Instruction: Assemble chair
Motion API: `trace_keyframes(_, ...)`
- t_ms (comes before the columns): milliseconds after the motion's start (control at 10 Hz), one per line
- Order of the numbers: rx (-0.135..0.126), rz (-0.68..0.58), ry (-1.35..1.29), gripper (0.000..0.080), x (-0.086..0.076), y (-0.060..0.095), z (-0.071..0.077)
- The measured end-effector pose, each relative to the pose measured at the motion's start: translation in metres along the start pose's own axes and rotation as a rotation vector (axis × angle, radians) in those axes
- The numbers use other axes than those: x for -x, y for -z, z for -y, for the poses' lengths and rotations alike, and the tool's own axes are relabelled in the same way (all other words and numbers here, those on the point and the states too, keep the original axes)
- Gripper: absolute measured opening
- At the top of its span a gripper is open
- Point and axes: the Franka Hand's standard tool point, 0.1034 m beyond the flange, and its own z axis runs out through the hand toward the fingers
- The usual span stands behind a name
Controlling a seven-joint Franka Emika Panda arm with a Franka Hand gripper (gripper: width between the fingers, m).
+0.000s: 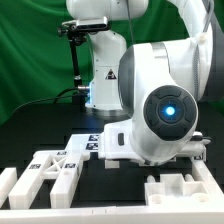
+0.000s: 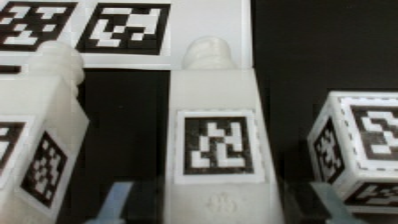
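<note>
The gripper [image 2: 203, 206] hangs over a white chair block [image 2: 219, 140] with a square tag on its face and a rounded peg [image 2: 210, 50] at its far end. The fingertips [image 2: 118, 205] are closed on it from either side. Two more tagged parts flank it: a taller block [image 2: 43, 110] and a cube [image 2: 356, 140]. Beyond them, the marker board [image 2: 178, 25] lies on the black table [image 2: 320, 45].

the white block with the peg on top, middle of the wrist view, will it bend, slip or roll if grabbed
Probably stiff: the middle block looks like thick moulded plastic. Its flat sides should give a steady hold, though the smooth surface may slip slightly. Square edges make rolling unlikely; pushed, it might bump the neighbouring block.
</note>
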Motion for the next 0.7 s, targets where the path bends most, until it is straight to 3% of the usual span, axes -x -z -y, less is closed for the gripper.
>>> trace_keyframes(200,-0.002,0.008,0.006,0.0284,0.003,0.004,0.0)
trace_keyframes(300,-0.008,-0.006,0.026,0.0285,0.013,0.039,0.0)
trace_keyframes(400,-0.008,-0.063,0.051,0.0285,0.02,0.065,0.0)
trace_keyframes(500,-0.004,-0.067,0.058,0.0285,0.036,0.08,0.001)
trace_keyframes(600,0.0,-0.059,0.049,0.0285,0.04,0.076,0.004)
trace_keyframes(700,-0.002,-0.123,0.056,0.0285,0.03,0.078,0.005)
